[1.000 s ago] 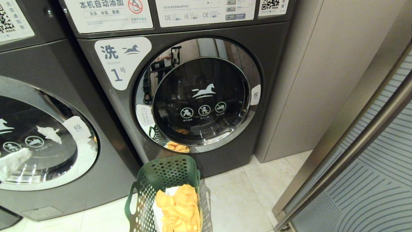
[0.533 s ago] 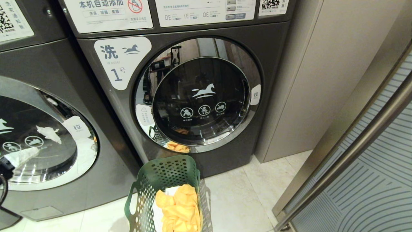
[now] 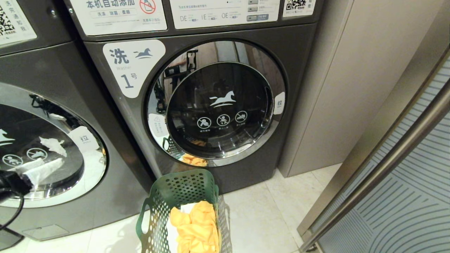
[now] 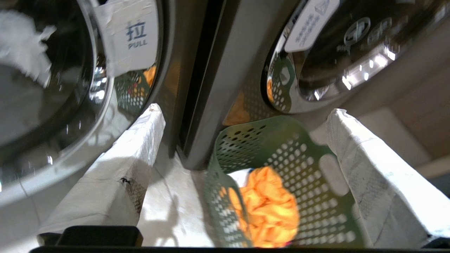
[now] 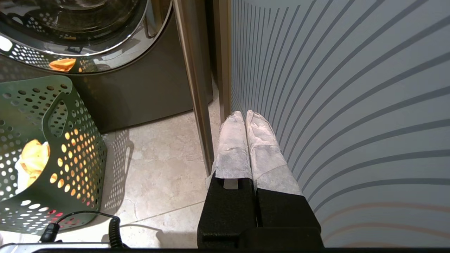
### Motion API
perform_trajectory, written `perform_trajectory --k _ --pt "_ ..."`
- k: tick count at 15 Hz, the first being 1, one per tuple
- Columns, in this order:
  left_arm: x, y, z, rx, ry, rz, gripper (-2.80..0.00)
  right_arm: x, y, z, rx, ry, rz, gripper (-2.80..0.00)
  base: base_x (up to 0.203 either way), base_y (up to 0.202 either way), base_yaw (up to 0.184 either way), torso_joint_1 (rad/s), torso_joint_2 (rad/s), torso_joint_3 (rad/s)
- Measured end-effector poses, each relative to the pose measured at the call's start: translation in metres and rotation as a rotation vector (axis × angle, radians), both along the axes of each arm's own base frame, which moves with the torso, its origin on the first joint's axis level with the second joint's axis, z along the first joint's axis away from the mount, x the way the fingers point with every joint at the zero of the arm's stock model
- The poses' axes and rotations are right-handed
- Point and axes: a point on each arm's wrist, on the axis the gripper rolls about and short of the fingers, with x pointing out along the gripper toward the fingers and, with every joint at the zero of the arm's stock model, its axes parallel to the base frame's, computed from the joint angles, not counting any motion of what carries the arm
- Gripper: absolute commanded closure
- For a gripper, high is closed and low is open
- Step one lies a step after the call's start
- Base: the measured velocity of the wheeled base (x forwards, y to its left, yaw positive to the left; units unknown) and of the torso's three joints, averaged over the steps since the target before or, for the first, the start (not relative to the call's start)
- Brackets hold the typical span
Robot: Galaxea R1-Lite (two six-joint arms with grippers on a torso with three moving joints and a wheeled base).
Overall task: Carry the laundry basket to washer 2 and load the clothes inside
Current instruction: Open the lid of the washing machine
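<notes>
Head view: perforated dark green laundry basket [image 3: 182,196] holds mustard-yellow clothes [image 3: 197,225]

Dark green perforated basket [image 3: 182,196] — mustard-yellow clothes [image 3: 197,228] — grey washers [image 3: 197,105].

laundry basket [image 3: 182,196] on floor [image 3: 267,218] before washer 1 [image 3: 197,105], clothes [image 3: 195,225] inside
</notes>
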Motion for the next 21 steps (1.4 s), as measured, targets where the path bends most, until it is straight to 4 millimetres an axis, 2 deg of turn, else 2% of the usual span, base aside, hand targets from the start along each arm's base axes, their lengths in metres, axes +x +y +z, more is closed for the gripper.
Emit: perform_trajectory --k 4,8,14,21 --pt "0.027 0.022 -0.035 0.094 -0.029 -0.096 -2.8 0.0 0.0 0.0 0.0 0.0 0.0 0.0 0.0 0.0 0.0 0.0 0.0 0.0" --pt "0.05 0.042 -0.056 0.102 -0.022 -0.098 -2.8 0.0 0.0 0.0 0.0 0.0 0.0 0.0 0.0 0.0 0.0 0.0 0.0 0.0" --pt "0.076 0.063 -0.071 0.063 -0.009 -0.111 -2.8 0.0 0.0 0.0 0.0 0.0 0.0 0.0 0.0 0.0 0.0 0.0 0.0 0.0" --pt "0.096 0.067 -0.07 0.01 -0.044 -0.313 -2.8 0.0 0.0 0.0 0.0 0.0 0.0 0.0 0.0 0.0 0.0 0.0 0.0 0.0"
